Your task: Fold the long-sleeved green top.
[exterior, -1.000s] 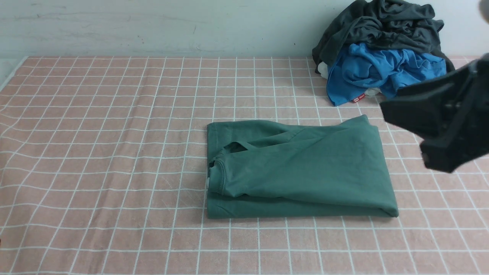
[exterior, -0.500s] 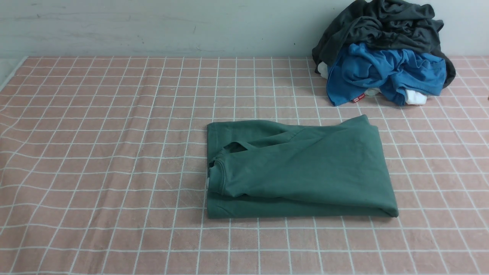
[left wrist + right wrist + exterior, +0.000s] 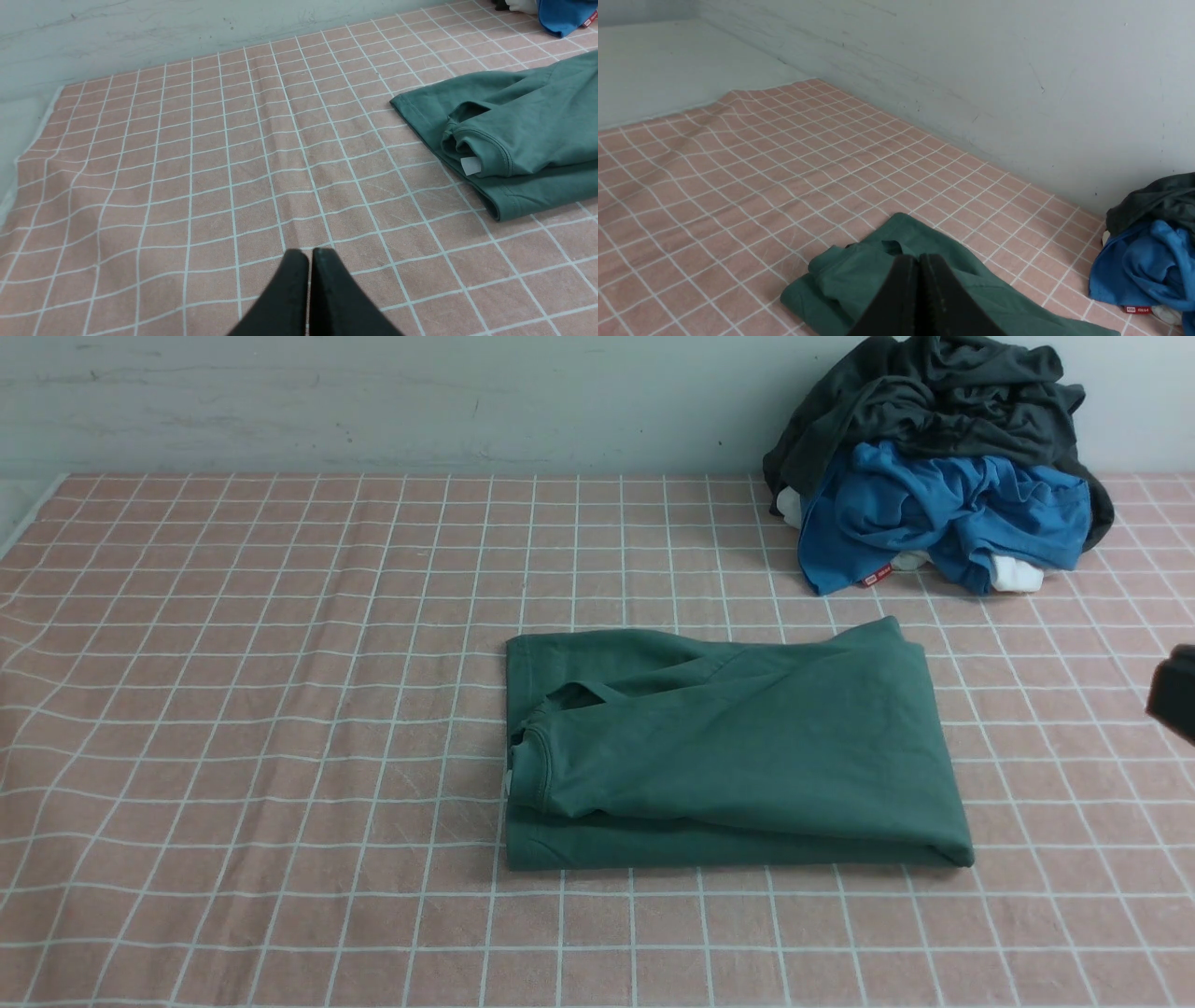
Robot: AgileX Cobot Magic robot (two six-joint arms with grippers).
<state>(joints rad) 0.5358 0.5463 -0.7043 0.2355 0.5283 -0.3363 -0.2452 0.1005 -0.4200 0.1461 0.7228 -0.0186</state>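
Front view: the green long-sleeved top (image 3: pixel 728 751) is shown lying folded into a compact rectangle at the centre of the pink checked tablecloth (image 3: pixel 233 709), its ribbed neckline (image 3: pixel 534 761) at the 9 o'clock end and a folded edge running along the 6 o'clock side. One second earlier the right arm was seen as a large dark mass over the cloth at 3 o'clock; half a second earlier it had left the picture; now only a small dark corner of it (image 3: pixel 1178 695) is seen at the 3 o'clock border, well apart from the top. The garment's outline is unchanged across all three pictures. In the left wrist view the left gripper (image 3: pixel 309 261) is seen with its fingers pressed together and nothing between them, above bare cloth and away from the top (image 3: pixel 518 135). In the right wrist view the right gripper (image 3: pixel 919 266) is likewise closed on nothing, raised above the top (image 3: pixel 859 275). The heap of a dark grey garment (image 3: pixel 934 401) and a blue garment (image 3: pixel 934 509) lies at 1 o'clock, untouched. Both arms being withdrawn and empty, the folding is judged complete or very nearly so.
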